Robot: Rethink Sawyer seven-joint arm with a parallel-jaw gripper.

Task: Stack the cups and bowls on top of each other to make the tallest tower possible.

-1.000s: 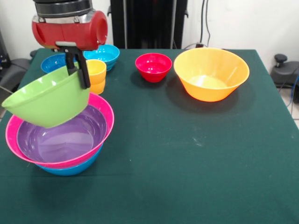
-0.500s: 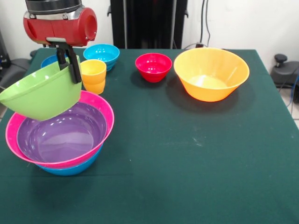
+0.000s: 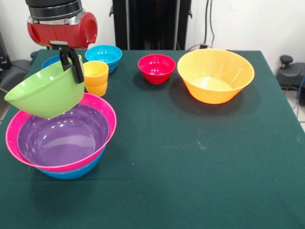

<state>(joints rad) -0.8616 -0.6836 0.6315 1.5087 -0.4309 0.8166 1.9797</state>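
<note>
Green table [image 3: 200,157]; tower [image 3: 62,143] three bowls so far; gripper [image 3: 74,67] clamped on green bowl's [image 3: 45,93] rim above it; orange bowl [image 3: 215,75], red bowl [image 3: 156,67], cup [image 3: 96,77] unstacked.

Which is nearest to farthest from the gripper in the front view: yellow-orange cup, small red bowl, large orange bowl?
From the gripper, which is clamped on the green bowl:
1. Yellow-orange cup, just to the picture's right of it.
2. Small red bowl, farther right, mid-table at the back.
3. Large orange bowl, farthest, toward the right edge.
</note>
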